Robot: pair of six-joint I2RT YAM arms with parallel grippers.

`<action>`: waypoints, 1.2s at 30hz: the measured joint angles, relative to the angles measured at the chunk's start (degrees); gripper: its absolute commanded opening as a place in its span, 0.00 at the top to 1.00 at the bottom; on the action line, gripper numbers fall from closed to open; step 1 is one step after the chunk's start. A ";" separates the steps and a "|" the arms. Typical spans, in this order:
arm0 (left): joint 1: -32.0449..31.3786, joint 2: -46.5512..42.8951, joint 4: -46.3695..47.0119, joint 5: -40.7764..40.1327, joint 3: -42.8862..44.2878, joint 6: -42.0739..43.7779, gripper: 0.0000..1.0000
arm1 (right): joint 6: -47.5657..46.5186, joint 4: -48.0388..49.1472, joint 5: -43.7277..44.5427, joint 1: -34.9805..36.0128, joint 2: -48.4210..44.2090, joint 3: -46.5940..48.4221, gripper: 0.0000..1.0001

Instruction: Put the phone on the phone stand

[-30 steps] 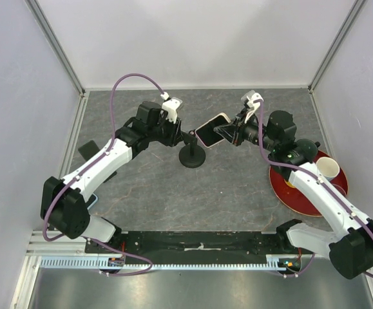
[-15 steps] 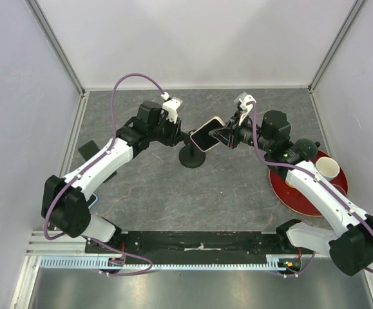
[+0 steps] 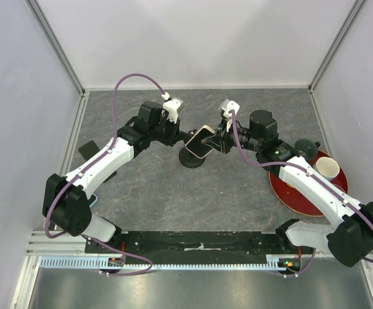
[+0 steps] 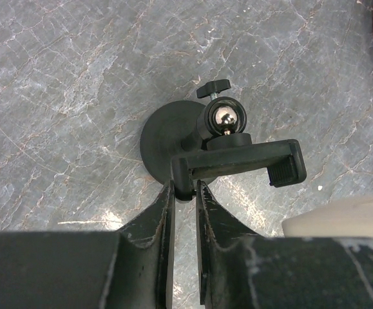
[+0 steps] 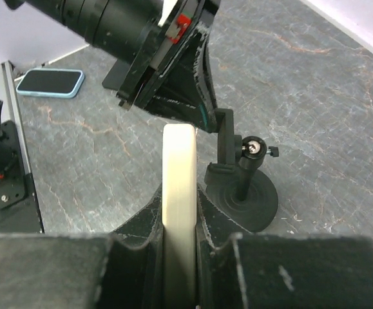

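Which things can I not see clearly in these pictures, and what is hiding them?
Top view: clamp of the black round-based phone stand, covered by the cream-cased phone.
Left wrist view: that phone, cut off by the lower right edge.
Right wrist view: its screen, seen edge-on.
Top view: blue-cased phone, mostly under the left arm.

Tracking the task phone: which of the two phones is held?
The cream phone, in the right end effector; the blue phone lies flat on the table.
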 measured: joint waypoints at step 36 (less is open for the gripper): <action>-0.15 -0.07 -1.27 15.87 -0.61 9.27 0.98 | -40.41 -31.58 -16.59 5.88 15.98 21.22 1.00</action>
